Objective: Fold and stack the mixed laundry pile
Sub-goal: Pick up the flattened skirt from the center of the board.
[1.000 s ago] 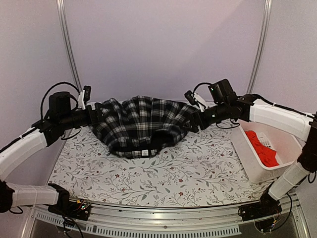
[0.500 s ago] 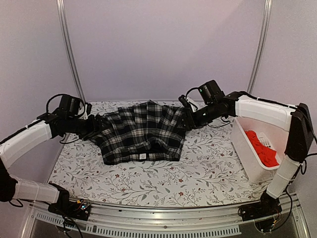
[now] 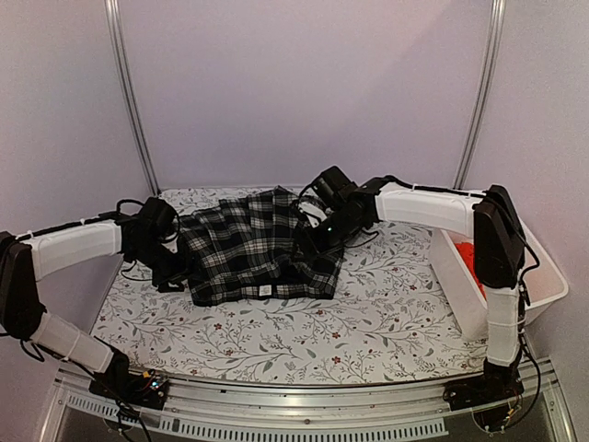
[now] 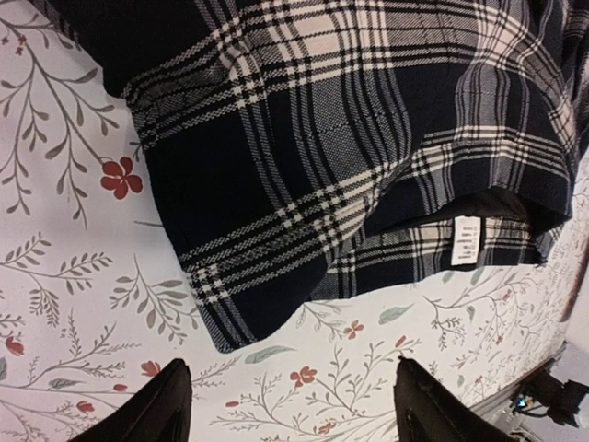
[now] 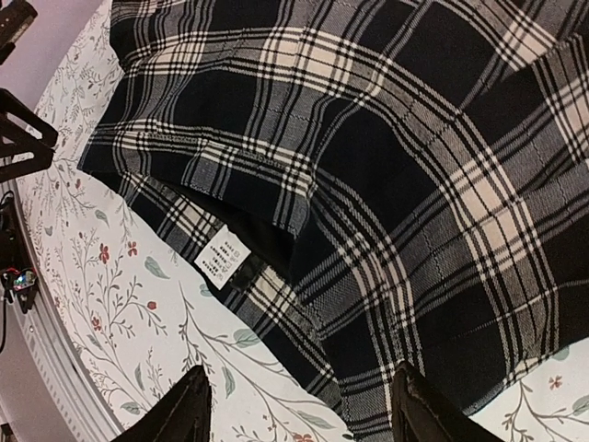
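The black-and-white plaid garment point(image 3: 253, 253) lies spread flat on the floral table cover, with its white label point(image 3: 266, 289) at the near edge. My left gripper point(image 3: 173, 279) hangs open and empty just off the garment's near-left corner. In the left wrist view it point(image 4: 293, 414) is over bare cover below the plaid corner point(image 4: 221, 322). My right gripper point(image 3: 309, 243) is open and empty above the garment's right part. In the right wrist view it point(image 5: 304, 414) straddles the plaid hem point(image 5: 368, 368). The red shirt point(image 3: 466, 255) lies in the basket, mostly hidden by the right arm.
A white plastic basket point(image 3: 457, 293) stands at the table's right edge. The floral table cover point(image 3: 304, 336) lies bare in front of the garment. Metal frame posts stand at the back left and back right.
The plaid garment, already let go in the air by both grippers, has come down flat onto the table. Both grippers have closed a little; the right one has moved left over the garment.
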